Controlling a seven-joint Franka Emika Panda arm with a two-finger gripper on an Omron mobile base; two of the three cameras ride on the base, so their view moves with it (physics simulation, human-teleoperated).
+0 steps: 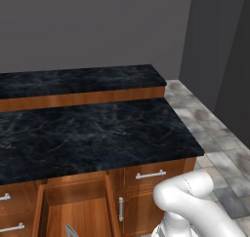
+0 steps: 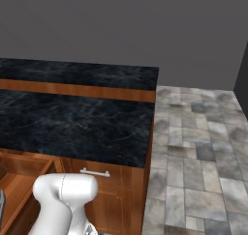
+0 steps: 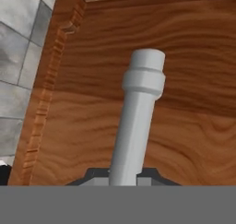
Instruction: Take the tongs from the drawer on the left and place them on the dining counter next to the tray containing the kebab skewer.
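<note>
Tongs [image 3: 138,117] run straight up from between the gripper [image 3: 123,174] fingertips in the hand view: a pale grey shaft with a thicker collar near its far end, seen against the plain wood floor of the drawer [image 3: 184,80]. Gripper clenched on the tongs; dark finger tips flank the shaft at its base. Whether the tongs touch the drawer floor or hang just above it cannot be told.

Same view, left side: stepped wooden edge of the drawer wall, grey floor tiles [image 3: 18,57] beyond it.

Left base view: drawer [image 1: 78,209] stands pulled open at the bottom edge, left of the white arm [image 1: 190,202]. A small grey tip of the tongs [image 1: 71,230] pokes up inside it at the frame's lower edge. Just right of the open drawer, a narrow door with a vertical handle [image 1: 121,209]; above that, a shut drawer front with a horizontal bar handle [image 1: 150,174].

Right base view: open drawer [image 2: 19,185] at lower left, arm [image 2: 63,200] beside it, a grey sliver at the left edge, too cut off to name for sure.

Farther back: black marble counter [image 1: 97,128] with whitish veins, then a raised second tier [image 1: 78,80] behind it. Grey stone floor [image 2: 198,147] to the right, dark wall beyond.
</note>
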